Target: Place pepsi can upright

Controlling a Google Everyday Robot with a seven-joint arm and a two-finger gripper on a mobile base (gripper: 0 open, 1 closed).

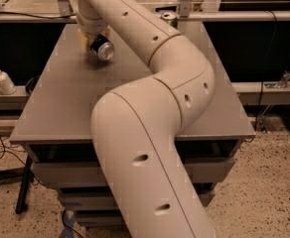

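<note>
The gripper point(97, 45) sits over the far left corner of the grey tabletop point(60, 108), at the end of a long cream arm point(150, 133) that rises from the near edge and doubles back across the table. It is clamped on the pepsi can point(105, 49): a yellowish finger pad point(87, 40) presses against the can's left flank, while the opposite side of the grip is hidden behind the can and wrist.

The can is not upright. It is tipped over, with one silver end facing the near edge and its dark blue body running back under the wrist. A shadow lies on the table just below it, so it seems to be held slightly off the surface, though contact cannot be ruled out. Holding it across the body probably leaves the wrist free to roll the can until its flat end faces the table.

Whether the can is sealed or holds any liquid does not show. A green can point(169, 19) stands upright at the far edge, right of the middle and well apart from the gripper. A white pump bottle point(1, 78) stands on a ledge beyond the left edge, off the tabletop; its contents cannot be seen.
</note>
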